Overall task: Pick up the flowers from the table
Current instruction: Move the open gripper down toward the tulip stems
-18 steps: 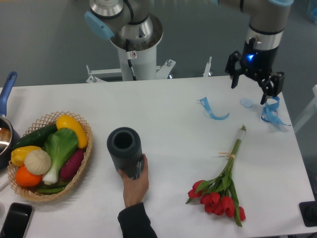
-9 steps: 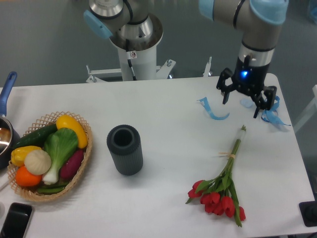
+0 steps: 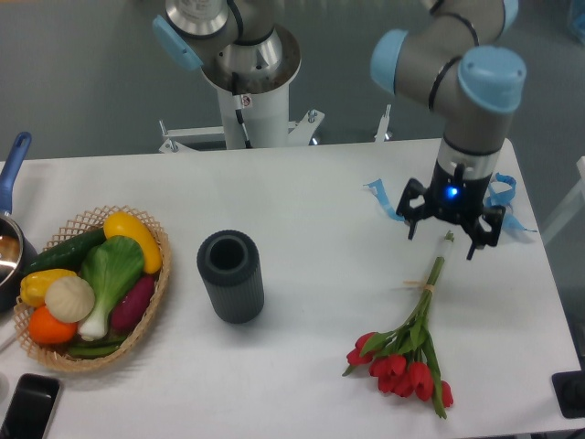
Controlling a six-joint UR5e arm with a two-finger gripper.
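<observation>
The flowers (image 3: pixel 409 348), a small bunch of red tulips with long green stems tied by a pale band, lie on the white table (image 3: pixel 320 210) at the right front, heads toward the front edge. My gripper (image 3: pixel 444 240) is open and empty, pointing down well above the far end of the stems, its fingers spread to either side of them.
A dark grey ribbed cylinder vase (image 3: pixel 231 276) stands mid-table. A wicker basket (image 3: pixel 155 293) of vegetables and fruit sits at the left, with a pot (image 3: pixel 9 238) beyond it. Blue ribbon strips (image 3: pixel 501 206) lie behind the gripper. A phone (image 3: pixel 27 407) lies at the front left corner.
My gripper has moved forward and down from above the ribbon strips to over the stem ends. A human hand that held the vase has withdrawn.
</observation>
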